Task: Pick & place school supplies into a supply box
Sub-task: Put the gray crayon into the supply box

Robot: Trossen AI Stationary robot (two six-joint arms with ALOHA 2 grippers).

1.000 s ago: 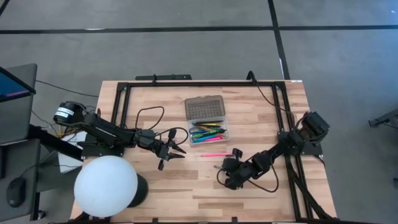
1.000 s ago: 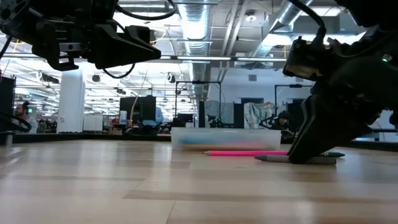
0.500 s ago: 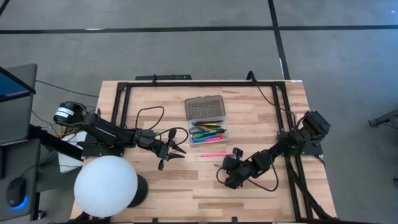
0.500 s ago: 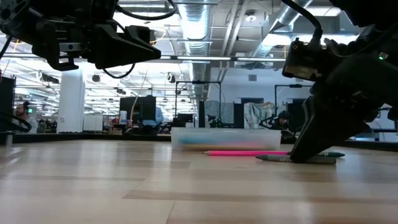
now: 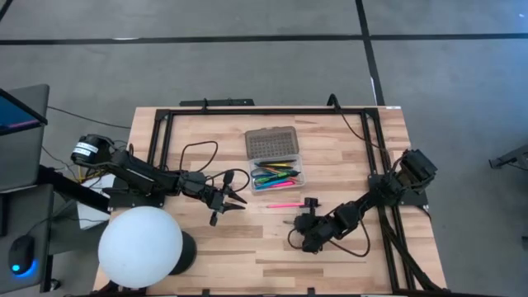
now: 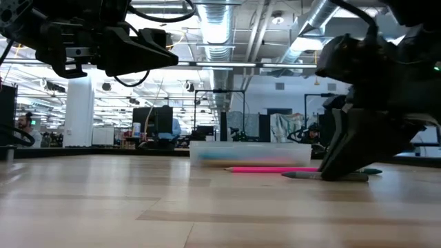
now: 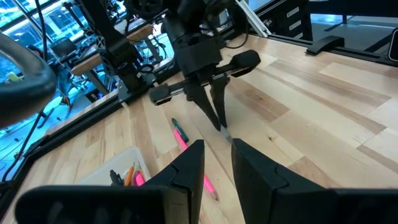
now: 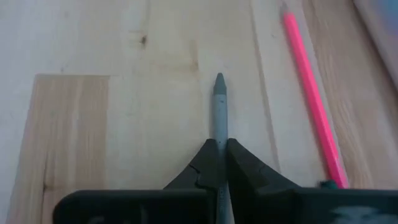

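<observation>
The right gripper is standing low on the table, in the near right part of it, and its two fingers are pressing together on a grey pen. The pen is lying flat on the wood and its tip is sticking out in front of the fingertips. Just beside it, a pink pen is lying on the table, apart from the grey one. In the low view the gripper is touching the table surface, with the grey pen under it and the pink pen a little farther.

The supply box is sitting near the middle of the table, on the far side of the two loose pens. Its grey lid is lying open, flat on the far side of the tray. Several coloured pens are resting inside the tray.

The left gripper is hanging above the table at the left, well apart from the box, and its fingers are standing partly apart with nothing between them. A large white ball is sitting at the near left corner.
</observation>
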